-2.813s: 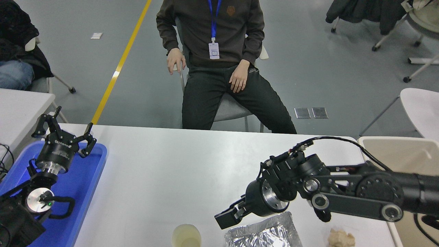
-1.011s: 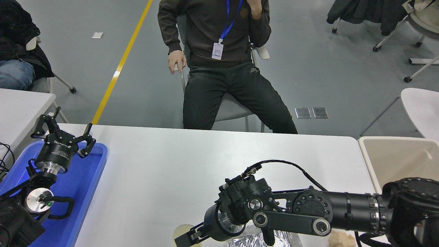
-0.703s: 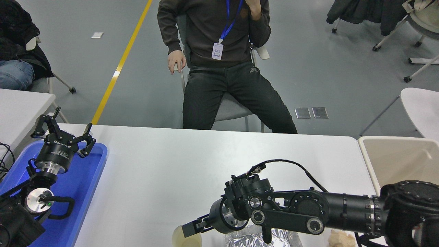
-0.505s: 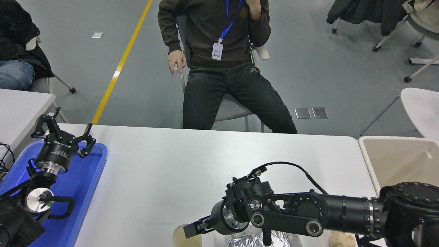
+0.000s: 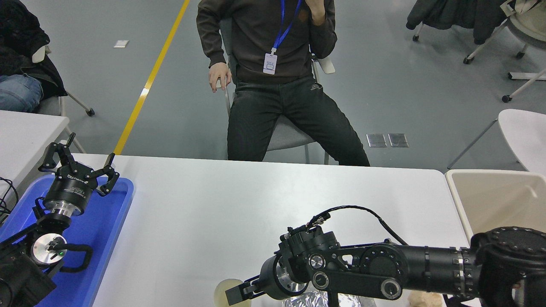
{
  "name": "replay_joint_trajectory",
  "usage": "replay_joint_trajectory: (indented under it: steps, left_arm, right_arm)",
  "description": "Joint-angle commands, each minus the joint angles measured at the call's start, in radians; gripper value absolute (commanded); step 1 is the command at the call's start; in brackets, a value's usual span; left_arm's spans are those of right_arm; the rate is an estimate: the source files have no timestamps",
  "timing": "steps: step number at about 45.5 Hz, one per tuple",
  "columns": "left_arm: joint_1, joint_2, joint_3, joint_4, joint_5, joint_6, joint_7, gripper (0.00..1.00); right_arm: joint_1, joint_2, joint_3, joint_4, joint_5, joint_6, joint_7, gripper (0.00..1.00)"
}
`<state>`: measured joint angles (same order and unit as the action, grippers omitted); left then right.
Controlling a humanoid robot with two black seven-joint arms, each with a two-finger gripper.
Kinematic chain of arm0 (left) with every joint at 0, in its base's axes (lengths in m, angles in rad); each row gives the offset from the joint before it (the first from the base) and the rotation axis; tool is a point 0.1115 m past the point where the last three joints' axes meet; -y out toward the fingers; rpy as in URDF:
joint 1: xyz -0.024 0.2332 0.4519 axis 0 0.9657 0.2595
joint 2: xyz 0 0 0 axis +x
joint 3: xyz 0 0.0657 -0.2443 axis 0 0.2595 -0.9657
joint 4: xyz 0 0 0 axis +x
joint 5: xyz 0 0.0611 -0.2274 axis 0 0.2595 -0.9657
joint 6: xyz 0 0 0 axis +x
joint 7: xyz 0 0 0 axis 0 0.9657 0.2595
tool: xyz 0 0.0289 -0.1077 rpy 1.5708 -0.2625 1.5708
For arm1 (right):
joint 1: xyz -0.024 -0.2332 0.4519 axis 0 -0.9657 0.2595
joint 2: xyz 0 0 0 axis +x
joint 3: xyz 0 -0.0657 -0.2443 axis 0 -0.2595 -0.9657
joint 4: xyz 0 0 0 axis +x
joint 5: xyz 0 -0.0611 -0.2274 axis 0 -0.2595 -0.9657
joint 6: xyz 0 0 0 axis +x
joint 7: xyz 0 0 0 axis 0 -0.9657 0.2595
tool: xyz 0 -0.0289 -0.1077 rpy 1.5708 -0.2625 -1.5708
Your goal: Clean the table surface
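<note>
The table surface (image 5: 204,213) is filling the middle of the head view, wide and bare across most of its span, with clutter only at its near edge. There a pale cup (image 5: 226,291) is sitting just left of a crumpled foil sheet (image 5: 307,300), and a beige crumpled lump (image 5: 422,299) is lying farther right, largely hidden by the arm. These look like the things to be cleared.

The right gripper (image 5: 233,294) is reaching in low from the right and sitting at the cup's rim, probably lining up to take it. Whether its fingers are spread or pinching the rim cannot be told, since they are seen side-on and overlapping.

The left gripper (image 5: 81,164) is parked over the blue tray (image 5: 108,238) at the lower left, fingers spread wide and pointing away, holding nothing. The tray is likely standing ready as a drop-off.

A person (image 5: 273,76) is sitting beyond the far edge, well apart from both arms.
</note>
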<state>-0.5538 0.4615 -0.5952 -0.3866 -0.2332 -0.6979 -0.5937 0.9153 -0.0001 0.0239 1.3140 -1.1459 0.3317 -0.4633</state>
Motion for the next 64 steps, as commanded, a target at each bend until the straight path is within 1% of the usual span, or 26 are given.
replay_joint_trajectory:
  steps: [1,2,6,8,11,15,28,35,39,43,54,64]
  left_arm:
    - [0.000,0.000,0.000,0.000,0.000,0.000,0.000,1.00]
    - [0.000,0.000,0.000,-0.001,0.000,0.000,0.000,1.00]
    - [0.000,0.000,0.000,0.000,0.000,0.000,0.000,1.00]
    - [0.000,0.000,0.000,0.000,0.000,0.000,0.000,1.00]
    - [0.000,0.000,0.000,0.000,0.000,0.000,0.000,1.00]
    - [0.000,0.000,0.000,0.000,0.000,0.000,0.000,1.00]
    - [0.000,0.000,0.000,0.000,0.000,0.000,0.000,1.00]
    - [0.000,0.000,0.000,0.000,0.000,0.000,0.000,1.00]
    - [0.000,0.000,0.000,0.000,0.000,0.000,0.000,1.00]
    - [0.000,0.000,0.000,0.000,0.000,0.000,0.000,1.00]
    - [0.000,0.000,0.000,0.000,0.000,0.000,0.000,1.00]
    - [0.000,0.000,0.000,0.000,0.000,0.000,0.000,1.00]
  right_arm:
    - [0.002,0.000,-0.019,0.001,-0.012,0.000,0.048,0.38]
    - [0.001,0.000,-0.019,0.001,-0.014,0.000,0.049,0.34]
    - [0.001,0.000,-0.021,0.001,-0.015,0.000,0.058,0.25]
    - [0.001,0.000,-0.022,0.001,-0.018,0.000,0.072,0.22]
    - [-0.003,0.000,-0.030,-0.006,-0.037,-0.002,0.078,0.09]
    - [-0.006,0.000,-0.035,-0.009,-0.049,-0.002,0.080,0.00]
    - [-0.007,0.000,-0.016,0.004,-0.031,0.007,0.089,0.00]
    - [0.001,0.000,-0.010,0.062,-0.009,0.021,0.100,0.00]
    - [0.008,-0.046,0.010,0.097,0.066,0.026,0.097,0.00]
    - [0.020,-0.118,0.031,0.140,0.123,0.061,0.095,0.00]
    - [0.060,-0.274,0.171,0.226,0.135,0.141,0.091,0.00]
    - [0.096,-0.396,0.226,0.297,0.153,0.197,0.080,0.00]
